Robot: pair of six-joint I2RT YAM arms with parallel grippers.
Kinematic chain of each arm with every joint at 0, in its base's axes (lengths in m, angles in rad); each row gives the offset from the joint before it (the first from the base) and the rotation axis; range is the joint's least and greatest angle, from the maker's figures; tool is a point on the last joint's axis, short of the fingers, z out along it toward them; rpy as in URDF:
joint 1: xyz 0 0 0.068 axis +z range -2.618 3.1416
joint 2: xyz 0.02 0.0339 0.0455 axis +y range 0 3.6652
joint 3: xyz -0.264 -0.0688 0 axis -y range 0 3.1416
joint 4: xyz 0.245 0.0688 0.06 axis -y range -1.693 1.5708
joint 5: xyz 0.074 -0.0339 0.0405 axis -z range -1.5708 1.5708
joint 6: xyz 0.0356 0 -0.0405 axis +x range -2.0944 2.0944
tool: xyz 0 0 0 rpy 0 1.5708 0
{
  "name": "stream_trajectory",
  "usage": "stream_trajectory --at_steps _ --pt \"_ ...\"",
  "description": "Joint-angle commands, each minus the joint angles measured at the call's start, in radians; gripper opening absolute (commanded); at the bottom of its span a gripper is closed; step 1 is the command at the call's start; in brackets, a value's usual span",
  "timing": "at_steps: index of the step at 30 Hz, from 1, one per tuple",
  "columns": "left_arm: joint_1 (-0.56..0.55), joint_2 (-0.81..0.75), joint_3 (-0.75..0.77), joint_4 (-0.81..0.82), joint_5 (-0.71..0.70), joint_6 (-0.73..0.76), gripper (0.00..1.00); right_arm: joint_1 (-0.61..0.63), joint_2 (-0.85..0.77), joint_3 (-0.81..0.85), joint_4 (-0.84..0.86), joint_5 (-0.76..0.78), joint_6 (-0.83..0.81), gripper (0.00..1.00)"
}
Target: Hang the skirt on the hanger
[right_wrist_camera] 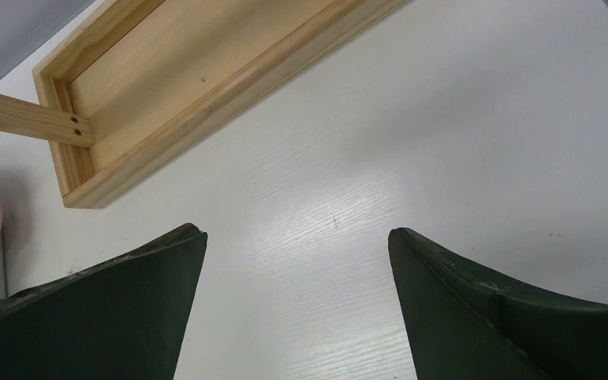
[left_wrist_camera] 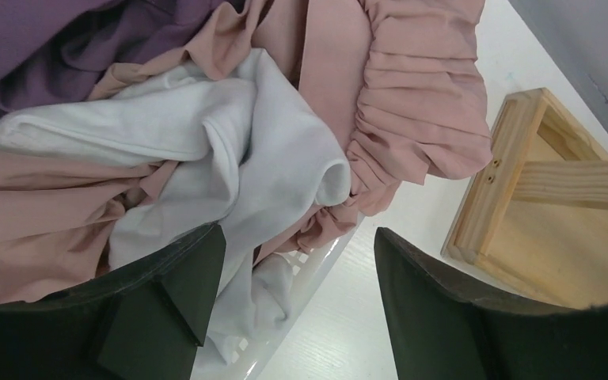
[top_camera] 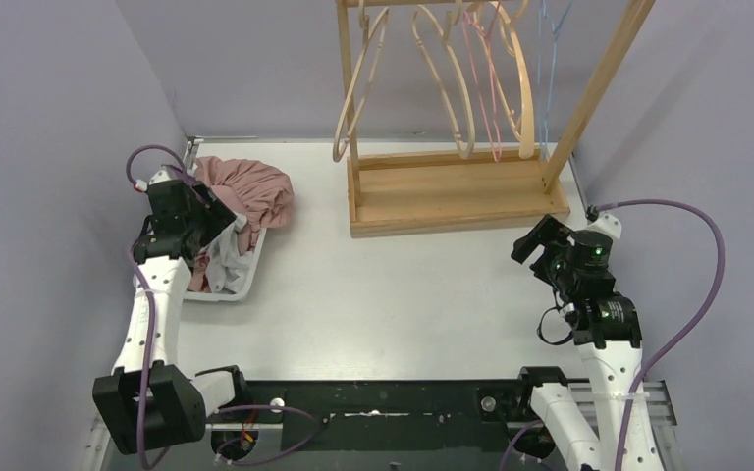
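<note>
A pink skirt (top_camera: 255, 186) lies heaped in a white basket (top_camera: 247, 282) at the far left and spills over its far edge. In the left wrist view its gathered waistband (left_wrist_camera: 419, 103) lies beside a white garment (left_wrist_camera: 206, 134) and a purple one (left_wrist_camera: 39, 39). My left gripper (top_camera: 224, 222) hovers open and empty over the clothes in the basket. Wooden hangers (top_camera: 358, 93) hang from the rack at the back. My right gripper (top_camera: 535, 240) is open and empty above bare table (right_wrist_camera: 297, 237).
The wooden rack's base tray (top_camera: 452, 191) stands at the back centre, with upright and slanted posts (top_camera: 599, 88). It shows in the left wrist view (left_wrist_camera: 546, 206) and the right wrist view (right_wrist_camera: 206, 71). A thin pink hanger (top_camera: 486, 83) hangs among the wooden ones. Walls close the left and right sides.
</note>
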Motion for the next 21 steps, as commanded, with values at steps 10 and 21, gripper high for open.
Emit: stream_trajectory --at_steps 10,21 --pt "0.001 0.161 0.054 0.017 0.029 0.070 0.46 -0.009 0.024 -0.033 0.112 -0.025 0.090 0.85" --pt "0.001 0.128 0.182 0.011 0.064 0.216 0.00 -0.008 0.029 0.064 0.051 -0.012 0.091 0.84"
